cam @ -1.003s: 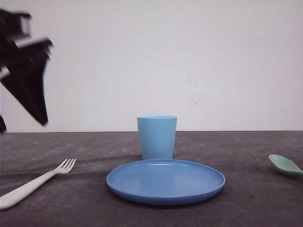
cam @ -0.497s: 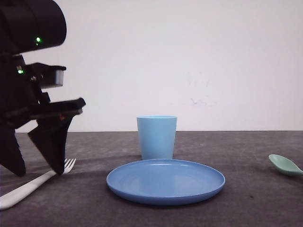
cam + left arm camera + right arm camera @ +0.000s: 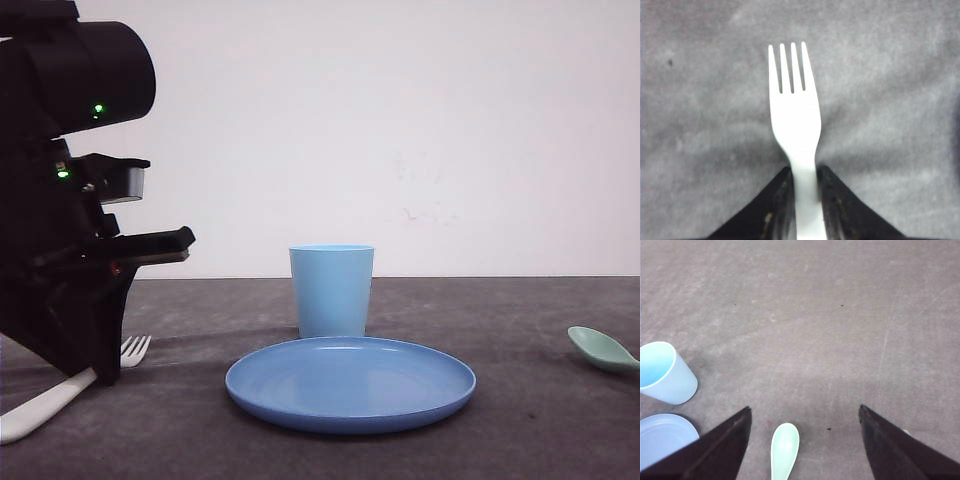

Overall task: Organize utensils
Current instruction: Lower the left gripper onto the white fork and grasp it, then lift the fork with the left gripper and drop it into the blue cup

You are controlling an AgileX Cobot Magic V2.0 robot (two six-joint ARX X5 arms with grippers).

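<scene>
A white fork (image 3: 42, 404) lies on the dark table at the front left, tines pointing toward the plate. My left gripper (image 3: 96, 374) has come down on its handle. In the left wrist view both fingers press against the fork (image 3: 795, 120) just behind its head, so the left gripper (image 3: 804, 172) is shut on it. A mint-green spoon (image 3: 603, 350) lies at the far right. My right gripper (image 3: 804, 409) hangs open above the spoon (image 3: 785, 445), whose bowl lies between the fingers, nearer one of them.
A round blue plate (image 3: 350, 385) sits in the middle of the table, with a light blue cup (image 3: 331, 290) upright just behind it. Both also appear in the right wrist view, cup (image 3: 662, 372) and plate (image 3: 662, 440). A white wall stands behind.
The left arm dropped from high at the left down to the fork. Its fingers, spread half a second ago, have closed on the handle. Spoon, plate and cup have not moved.
</scene>
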